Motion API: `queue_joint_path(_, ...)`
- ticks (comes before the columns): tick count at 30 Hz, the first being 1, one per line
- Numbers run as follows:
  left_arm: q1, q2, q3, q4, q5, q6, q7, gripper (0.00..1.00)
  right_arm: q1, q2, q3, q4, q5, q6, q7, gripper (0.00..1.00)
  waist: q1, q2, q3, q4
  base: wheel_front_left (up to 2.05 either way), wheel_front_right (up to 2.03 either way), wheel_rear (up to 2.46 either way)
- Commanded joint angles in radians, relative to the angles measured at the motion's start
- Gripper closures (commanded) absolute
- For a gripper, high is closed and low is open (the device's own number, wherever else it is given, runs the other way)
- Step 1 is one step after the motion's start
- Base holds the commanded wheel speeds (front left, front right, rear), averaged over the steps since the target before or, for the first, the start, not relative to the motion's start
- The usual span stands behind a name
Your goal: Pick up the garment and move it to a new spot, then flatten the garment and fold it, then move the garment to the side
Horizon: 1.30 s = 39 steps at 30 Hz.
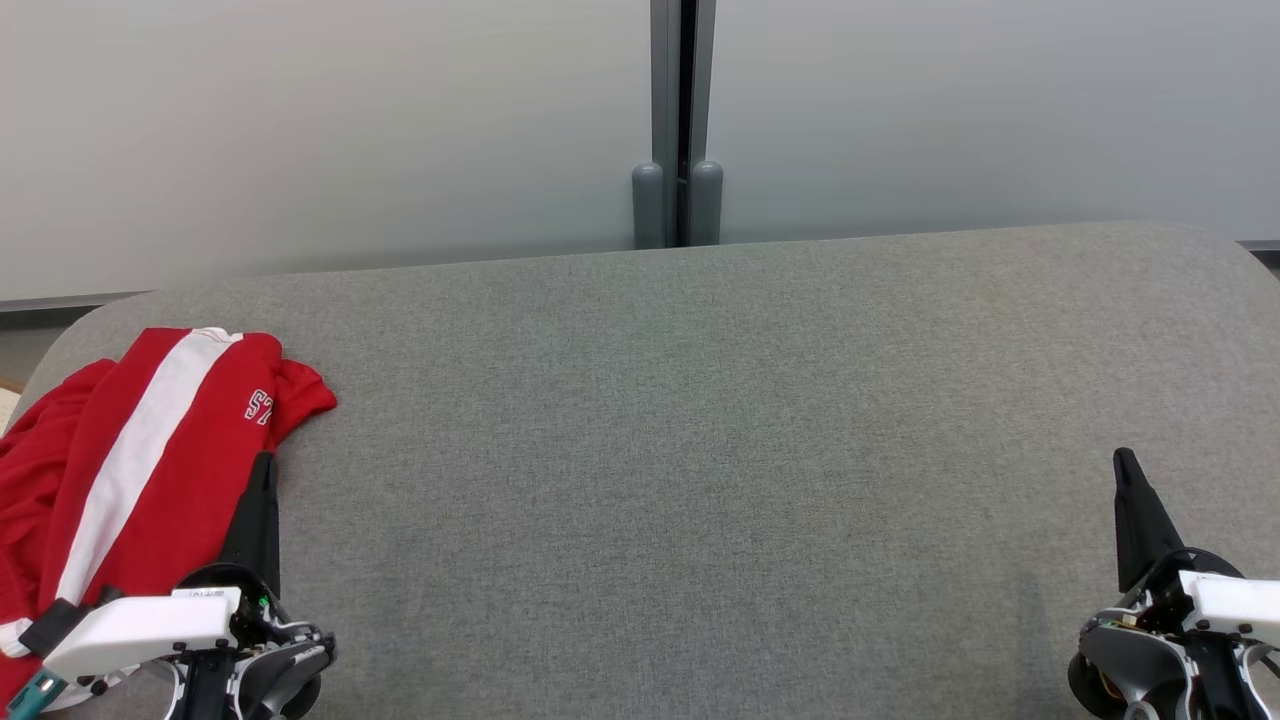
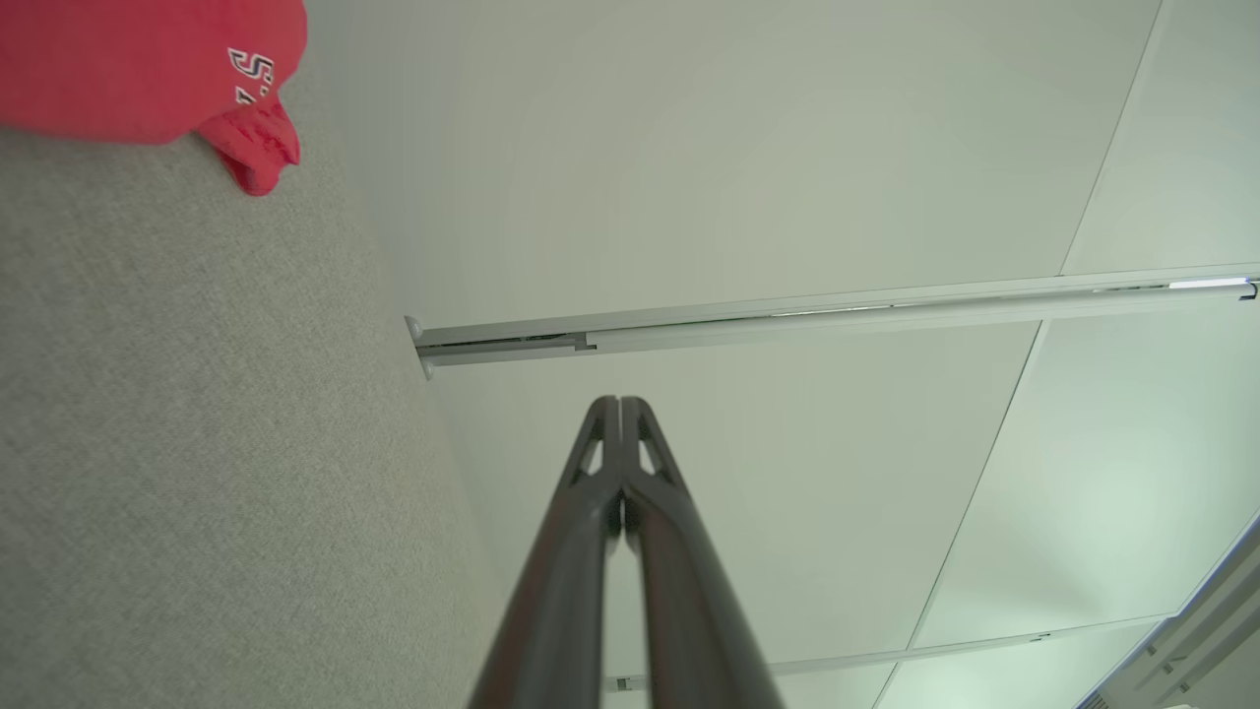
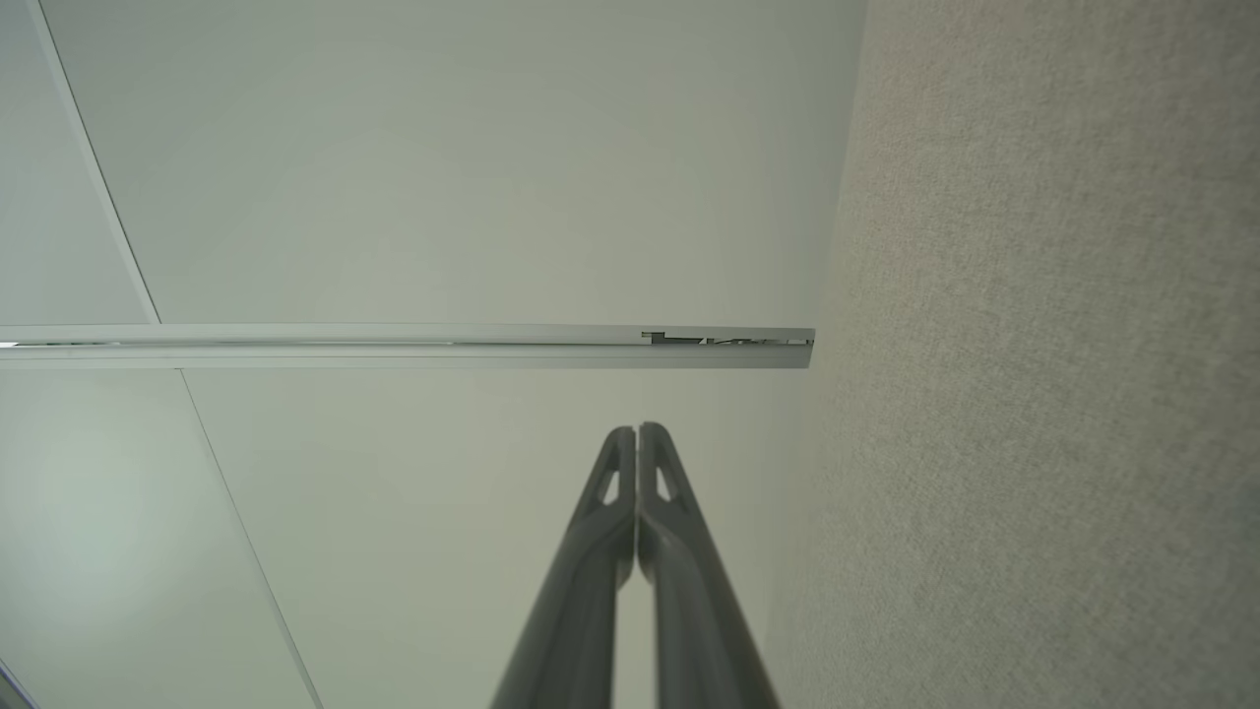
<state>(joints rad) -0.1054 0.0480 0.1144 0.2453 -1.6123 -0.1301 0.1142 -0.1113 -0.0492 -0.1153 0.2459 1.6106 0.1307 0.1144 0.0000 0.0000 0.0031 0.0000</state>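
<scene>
Left gripper (image 1: 264, 465) and right gripper (image 1: 1124, 462), both pinched closed and empty, sit at the grey table's (image 1: 700, 450) near edge — the crumpled red garment (image 1: 150, 450) lies beside the left one.

The left gripper (image 1: 264, 468) at lower left and the right gripper (image 1: 1124, 462) at lower right both point forward, well apart, each with its two dark fingers (image 2: 576, 551) pressed together, empty.

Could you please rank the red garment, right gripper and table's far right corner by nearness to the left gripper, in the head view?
1. Red garment, beside the left gripper.
2. Right gripper, lower right.
3. Table's far right corner, upper right.
</scene>
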Motion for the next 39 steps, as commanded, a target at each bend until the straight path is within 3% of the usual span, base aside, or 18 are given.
queue_joint_path(1,-0.008,0.003,0.002,0.000,0.000,-0.005,0.002,1.00,0.008,-0.001,0.001,-0.004,0.004,0.000,0.001,1.00,0.0000,0.0000,0.000,0.000,0.00,0.00,0.00)
queue_joint_path(39,-0.008,0.003,0.002,0.000,0.000,-0.005,0.002,1.00,0.008,-0.001,0.001,-0.004,0.004,0.000,0.001,1.00,0.0000,0.0000,0.000,0.000,0.00,0.00,0.00)
